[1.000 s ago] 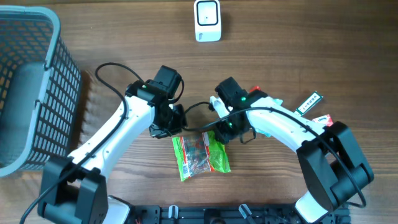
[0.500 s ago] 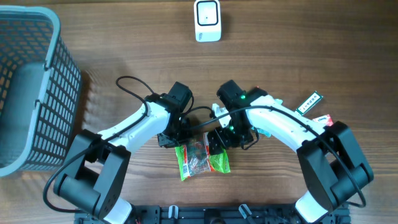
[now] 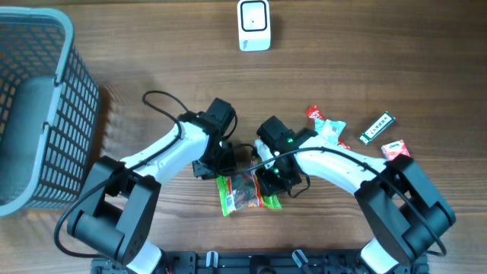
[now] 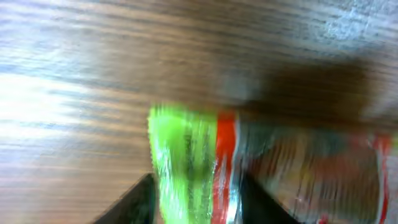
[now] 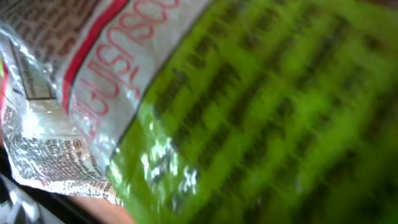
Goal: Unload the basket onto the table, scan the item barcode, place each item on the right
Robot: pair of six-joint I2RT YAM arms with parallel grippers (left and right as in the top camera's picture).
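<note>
Wooden table (image 3: 365, 46) bears snack packet (image 3: 243, 196), long axis left-right.

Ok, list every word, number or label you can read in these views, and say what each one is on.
Nothing here can be read with certainty.
Red lettering on the snack bag, white band: sideways, cut off, not legible.
Fine print on the same bag: too small.
Dark print on its green panel: blurred.
White label on the green sachet: too small.
Barcode scanner: no lettering visible.
</note>
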